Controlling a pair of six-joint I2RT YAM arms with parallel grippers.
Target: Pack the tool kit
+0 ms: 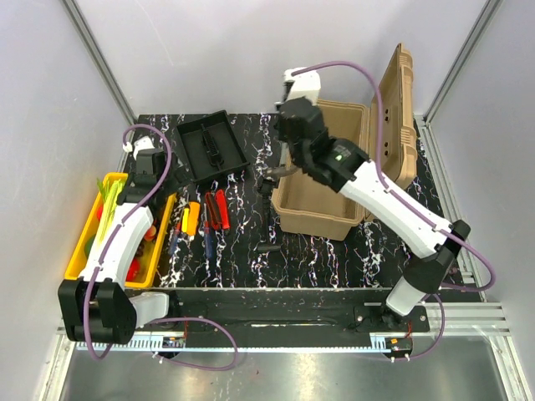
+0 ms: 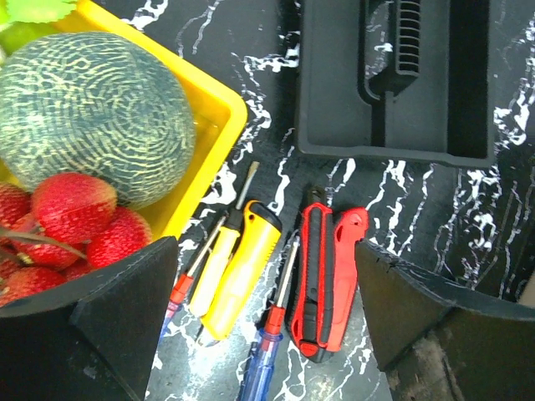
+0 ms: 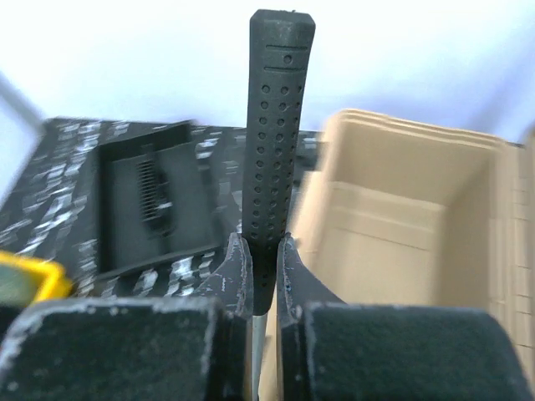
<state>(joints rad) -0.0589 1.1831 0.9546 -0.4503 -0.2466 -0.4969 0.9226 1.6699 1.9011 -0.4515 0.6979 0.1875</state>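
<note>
1. I had two grippers at work. The two fingers of my right gripper [image 3: 263, 267] pinched one black-handled tool [image 3: 276, 125] low on its grip. Its dotted handle stood upright past my fingertips, and a grey shaft showed below them.
2. Seen from above, that tool hung just beside the left wall of the one tan toolbox [image 1: 313, 215]. The box sat open near the far right corner of the table [image 1: 334, 259], its lid tipped back toward the right edge.
3. My left gripper [image 2: 266, 251] had its fingers spread wide and held nothing. It hovered over the loose tools near the left edge.
4. I counted three screwdrivers [image 2: 242, 267] there: one with a yellow handle and two with red collars, one of those showing a blue handle.
5. Beside them lay one red-and-black handle and one red handle, touching each other. I could not tell whether they were one tool or two.
6. One black inner tray [image 1: 213, 144] sat outside the box at the far edge, left of the middle.
7. One yellow tray [image 2: 224, 117] lay along the left edge, holding one netted melon [image 2: 92, 117] and at least four red fruits [image 2: 75, 205].
8. One small dark piece [image 1: 269, 248] lay toward the near edge, too small to identify.
</note>
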